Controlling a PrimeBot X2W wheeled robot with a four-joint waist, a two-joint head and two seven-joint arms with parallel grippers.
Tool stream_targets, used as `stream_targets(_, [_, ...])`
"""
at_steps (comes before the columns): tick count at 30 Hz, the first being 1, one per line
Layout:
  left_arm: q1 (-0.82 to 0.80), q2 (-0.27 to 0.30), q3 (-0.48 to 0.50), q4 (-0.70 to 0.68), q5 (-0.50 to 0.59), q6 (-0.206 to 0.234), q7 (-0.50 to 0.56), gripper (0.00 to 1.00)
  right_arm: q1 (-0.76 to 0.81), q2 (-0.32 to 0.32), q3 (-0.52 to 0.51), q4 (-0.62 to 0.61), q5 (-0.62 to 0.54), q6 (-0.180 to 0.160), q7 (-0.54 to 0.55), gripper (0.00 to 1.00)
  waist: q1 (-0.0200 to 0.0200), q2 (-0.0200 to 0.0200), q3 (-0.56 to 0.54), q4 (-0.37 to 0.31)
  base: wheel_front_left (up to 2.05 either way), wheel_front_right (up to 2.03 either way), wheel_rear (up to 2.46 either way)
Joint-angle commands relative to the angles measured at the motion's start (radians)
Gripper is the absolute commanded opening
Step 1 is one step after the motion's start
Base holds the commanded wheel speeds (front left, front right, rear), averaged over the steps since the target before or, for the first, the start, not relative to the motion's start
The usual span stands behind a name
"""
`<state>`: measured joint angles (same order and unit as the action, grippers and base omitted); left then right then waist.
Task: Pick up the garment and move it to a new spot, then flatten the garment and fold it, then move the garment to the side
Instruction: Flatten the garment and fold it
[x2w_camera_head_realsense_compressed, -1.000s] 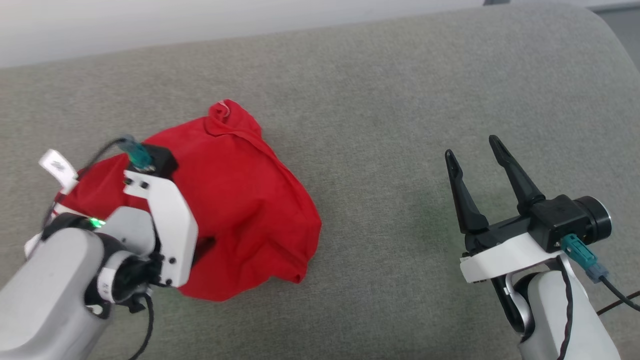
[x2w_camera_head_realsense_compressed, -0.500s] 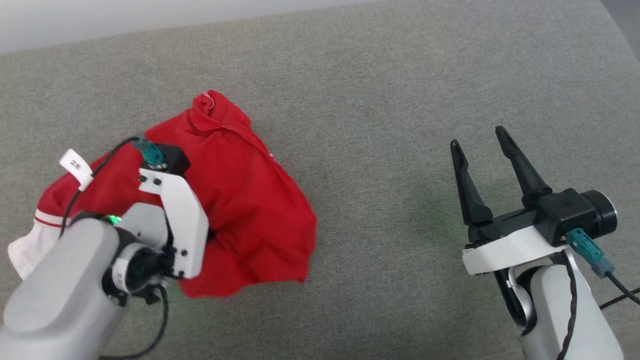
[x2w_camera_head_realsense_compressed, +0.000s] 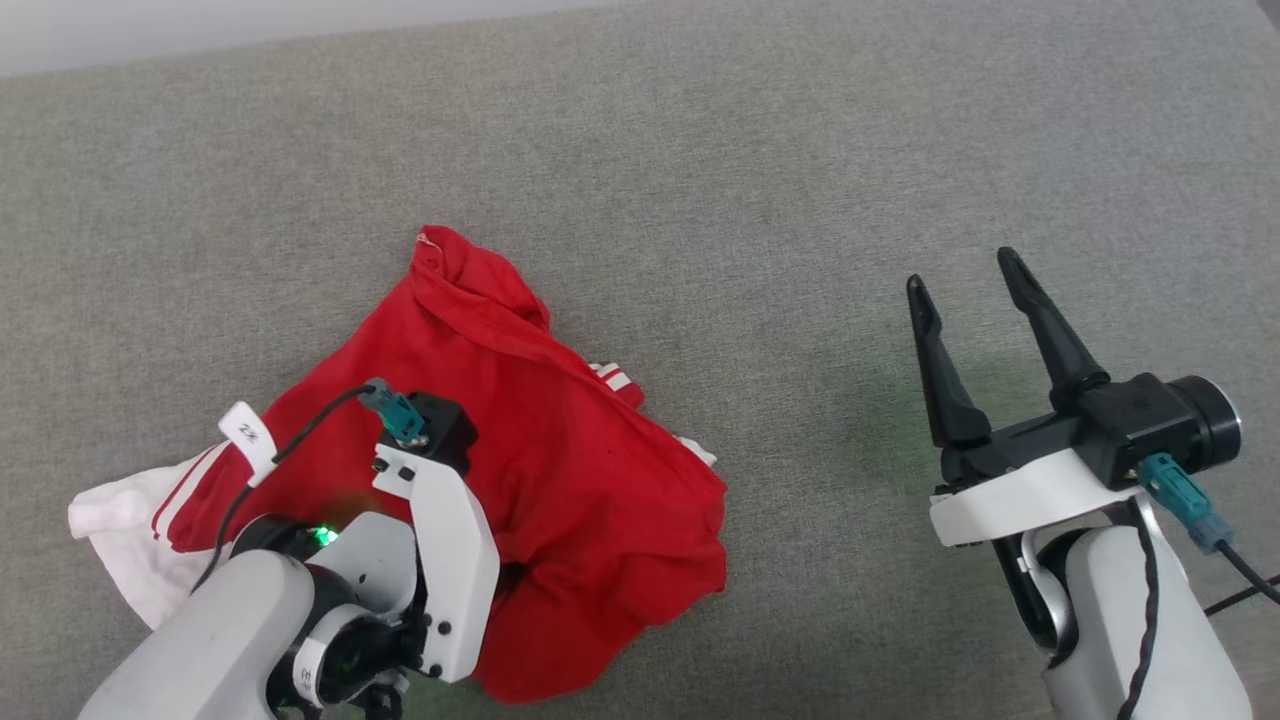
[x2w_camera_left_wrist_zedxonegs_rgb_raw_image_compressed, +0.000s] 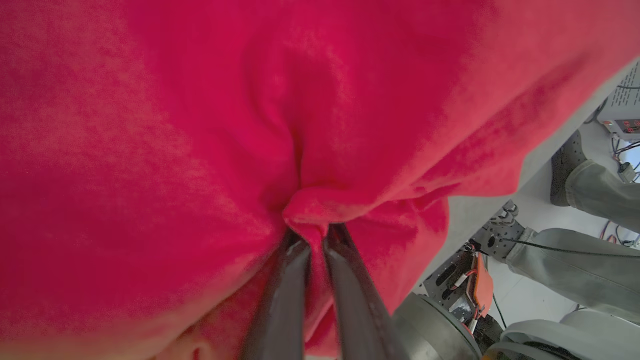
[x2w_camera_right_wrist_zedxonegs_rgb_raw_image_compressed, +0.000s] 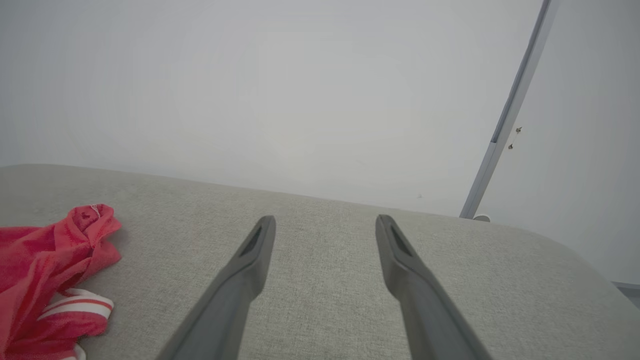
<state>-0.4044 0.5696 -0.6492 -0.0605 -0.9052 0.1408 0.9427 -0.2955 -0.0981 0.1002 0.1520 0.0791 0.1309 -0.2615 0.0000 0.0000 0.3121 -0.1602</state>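
Observation:
The garment (x2w_camera_head_realsense_compressed: 560, 460), a bright red T-shirt with white sleeves and white stripes, lies bunched on the grey cushion at the lower left of the head view. One white sleeve (x2w_camera_head_realsense_compressed: 115, 535) sticks out at its left. My left gripper (x2w_camera_left_wrist_zedxonegs_rgb_raw_image_compressed: 315, 235) is shut on a pinched fold of the red garment (x2w_camera_left_wrist_zedxonegs_rgb_raw_image_compressed: 200, 125), its fingers buried in cloth under the wrist in the head view. Far to the right, my right gripper (x2w_camera_head_realsense_compressed: 965, 280) stands open and holds nothing. The right wrist view shows the right gripper (x2w_camera_right_wrist_zedxonegs_rgb_raw_image_compressed: 325, 222) open above the cushion, with the garment (x2w_camera_right_wrist_zedxonegs_rgb_raw_image_compressed: 45, 255) at the left edge.
The grey fabric cushion (x2w_camera_head_realsense_compressed: 750, 200) spans the whole scene, with bare room between the garment and my right gripper. A pale wall (x2w_camera_right_wrist_zedxonegs_rgb_raw_image_compressed: 300, 90) rises behind it. A person's legs (x2w_camera_left_wrist_zedxonegs_rgb_raw_image_compressed: 590, 225) and robot base hardware (x2w_camera_left_wrist_zedxonegs_rgb_raw_image_compressed: 470, 280) show past the cushion edge in the left wrist view.
The head camera has shifted. My left gripper has carried the garment nearer and to the right, and a striped sleeve edge now shows on its right side. The right gripper stays open.

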Motion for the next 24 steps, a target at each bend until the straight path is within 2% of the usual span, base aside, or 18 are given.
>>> stream_targets(1, [0.019,-0.001,-0.015,0.018,0.030,-0.009,-0.013,0.00,-0.009,-0.005,0.011,0.005,0.008,0.000,-0.005,1.00,0.0000,0.0000,0.004,0.003,0.00,0.00,0.00])
stream_targets(2, [0.017,-0.003,-0.017,0.026,0.032,-0.014,-0.027,0.31,-0.014,-0.007,0.016,0.008,0.011,0.000,-0.005,1.00,0.0000,0.0000,0.005,0.005,0.00,0.00,0.00])
stream_targets(3, [0.014,-0.006,-0.015,0.035,0.035,-0.018,-0.042,0.71,-0.017,-0.010,0.022,0.011,0.014,0.000,-0.005,1.00,0.0000,0.0000,0.004,0.008,0.00,0.00,0.00])
stream_targets(4, [0.011,-0.009,-0.008,0.044,0.036,-0.023,-0.058,1.00,-0.019,-0.014,0.031,0.016,0.016,0.000,-0.005,1.00,0.0000,0.0000,0.003,0.010,0.00,0.00,0.00])
stream_targets(13, [0.000,0.012,0.078,0.027,0.044,-0.041,-0.202,1.00,-0.017,-0.063,0.115,0.054,0.065,0.000,0.041,1.00,0.0000,0.0000,-0.039,0.051,0.00,0.00,0.00])
stream_targets(24, [0.106,0.057,0.181,-0.034,0.079,-0.051,-0.442,1.00,-0.001,-0.159,0.251,0.062,0.201,0.000,0.196,1.00,0.0000,0.0000,-0.093,0.113,0.00,0.00,0.00])
